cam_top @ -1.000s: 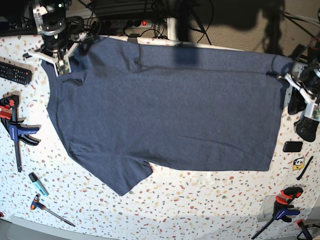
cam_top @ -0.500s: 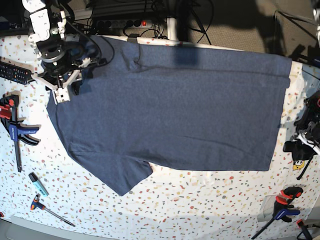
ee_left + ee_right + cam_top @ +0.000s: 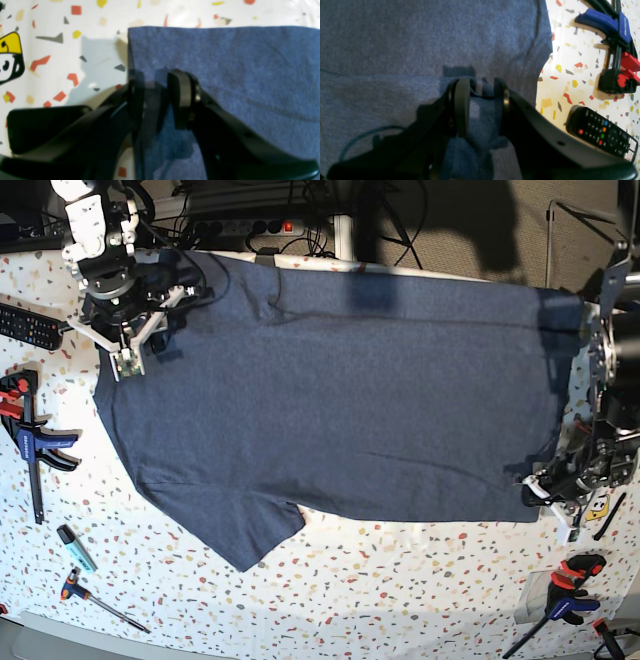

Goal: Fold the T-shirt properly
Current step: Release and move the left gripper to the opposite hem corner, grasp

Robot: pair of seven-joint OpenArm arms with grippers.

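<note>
**Both Grippers Positioned at Opposite Ends of the Flat Garment**

On the speckled table, the T-shirt lies spread flat with its plain dark blue side up. In the base view the shoulder and sleeve end lies toward the left, the straight hem toward the right, and one sleeve projects toward the near edge of the table.

Right gripper: located over the upper left part of the garment in the base view, near the shoulder area. In the right wrist view the jaws stand apart, with blue fabric visible in the gap between them. Whether the pads touch the cloth cannot be determined. A remote control and a blue-and-red clamp lie on the table just beside this edge of the shirt.

Left gripper: located at the near right corner of the hem in the base view. In the left wrist view the jaws stand apart and straddle the side edge of the fabric, one finger over the table and the other finger over the cloth. Contact with the fabric cannot be confirmed. A yellow-and-black sticker lies on the table beside this corner.

Additional items in the base view: a second clamp at the lower right, a marker and a T-handle tool at the lower left.
</note>
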